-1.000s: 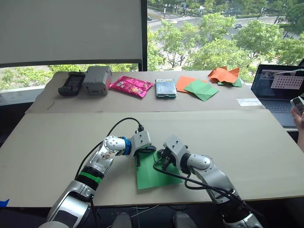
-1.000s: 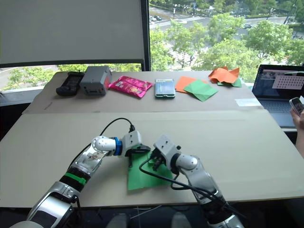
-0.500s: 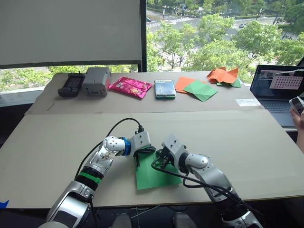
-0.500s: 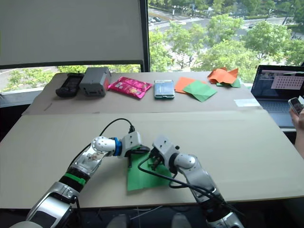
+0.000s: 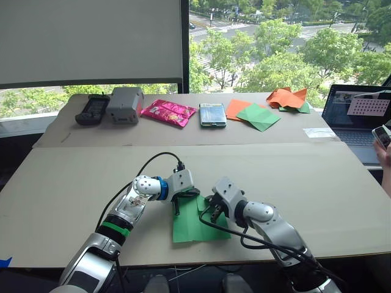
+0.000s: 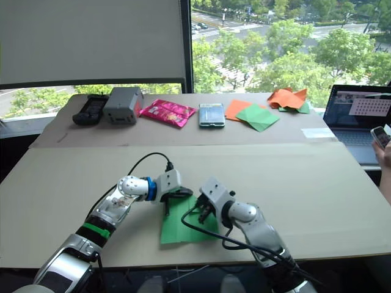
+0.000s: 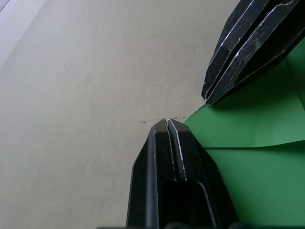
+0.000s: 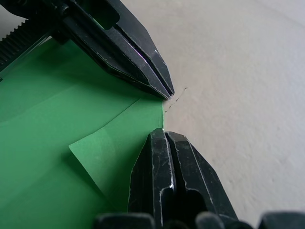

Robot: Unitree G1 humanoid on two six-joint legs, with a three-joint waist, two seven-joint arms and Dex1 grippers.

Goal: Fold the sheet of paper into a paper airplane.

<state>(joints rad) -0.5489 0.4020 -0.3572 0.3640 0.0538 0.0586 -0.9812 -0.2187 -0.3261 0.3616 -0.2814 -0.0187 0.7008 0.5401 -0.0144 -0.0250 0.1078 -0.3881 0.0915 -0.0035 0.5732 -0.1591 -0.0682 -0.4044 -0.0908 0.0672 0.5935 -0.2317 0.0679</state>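
Both closed — left gripper [image 5: 178,206] and right gripper [image 5: 209,212] tip-to-tip at the sheet of paper [image 5: 194,224] corner; best pressing flat, sliding slowly along the crease

Two beige tabletops [image 5: 317,183] abut, a straight seam between them. Behind the far one, a wide window [image 5: 275,43] shows sunlit trees and a road. A white roller blind [image 5: 91,39] covers its left part, a dark mullion [image 5: 185,46] beside it. Daylight is bright and even.
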